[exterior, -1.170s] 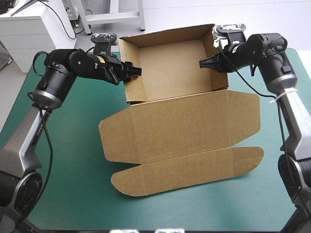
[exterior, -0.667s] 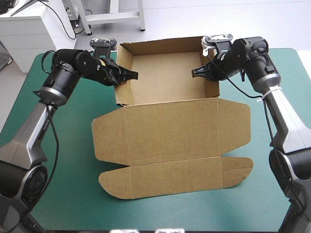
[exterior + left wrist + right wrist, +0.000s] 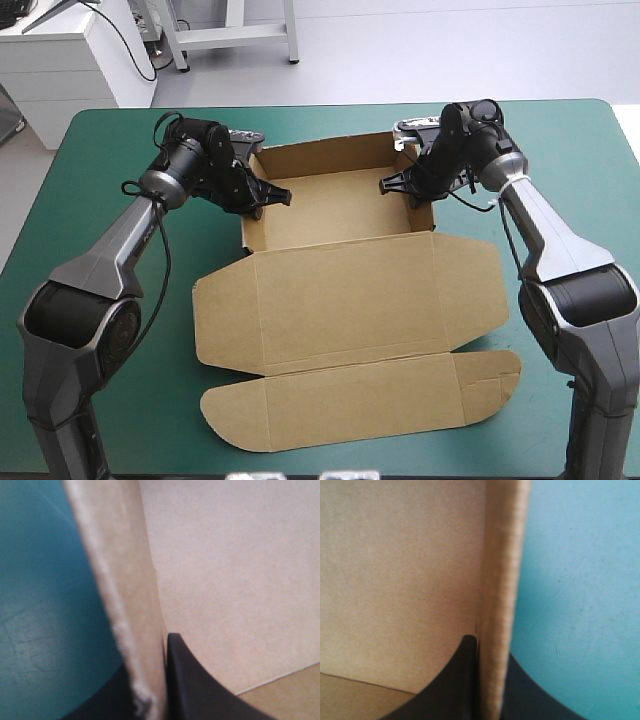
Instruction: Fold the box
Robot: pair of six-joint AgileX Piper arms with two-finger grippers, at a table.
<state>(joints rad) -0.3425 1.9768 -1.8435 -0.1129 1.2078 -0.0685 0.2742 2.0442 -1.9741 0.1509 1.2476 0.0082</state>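
The brown box (image 3: 330,205) stands as an open tray at the middle of the table, toward its far edge. Its lid (image 3: 350,300) lies flat toward the front, with a rounded flap (image 3: 350,395) at the near end. My left gripper (image 3: 268,197) is shut on the tray's left wall (image 3: 125,580), one black finger (image 3: 195,685) inside and the other outside. My right gripper (image 3: 392,184) is shut on the right wall (image 3: 502,580), with a finger (image 3: 455,680) inside the tray. Both wrist views show the wall edge-on between the fingers.
The teal-green cover (image 3: 90,300) shows on both sides of the box and beyond the tray. The lid's rounded flap reaches close to the table's front edge. Both arms reach in from the sides over the far half of the table.
The tray and lid have been lowered toward the table. The left gripper, open around the left wall earlier, has shut on it. The right grip is unchanged.
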